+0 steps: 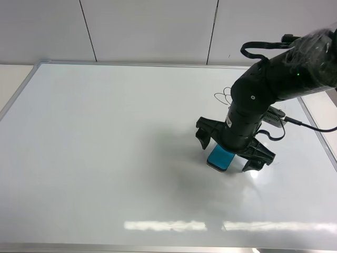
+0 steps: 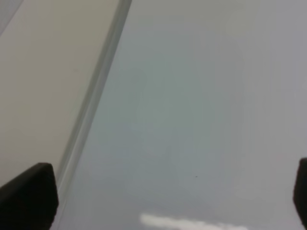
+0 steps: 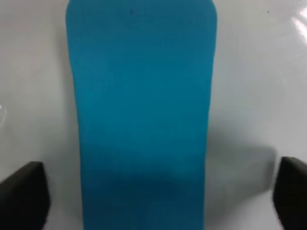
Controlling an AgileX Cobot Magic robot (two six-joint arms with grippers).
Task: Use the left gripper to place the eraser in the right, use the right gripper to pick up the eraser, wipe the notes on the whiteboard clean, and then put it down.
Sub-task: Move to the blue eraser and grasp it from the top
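Observation:
The teal eraser lies flat on the whiteboard, right of centre. My right gripper is lowered over it, open, one black finger on each side of it. In the right wrist view the eraser fills the middle, and the fingertips stand well clear of its long sides. The notes, thin black loops, sit just behind the right arm and are partly hidden by it. My left gripper is open and empty above the board's silver frame; it is outside the high view.
A pale tabletop borders the board on the left and also shows as tabletop in the left wrist view. Wall panels rise behind the board. A black cable trails from the right arm toward the board's right edge.

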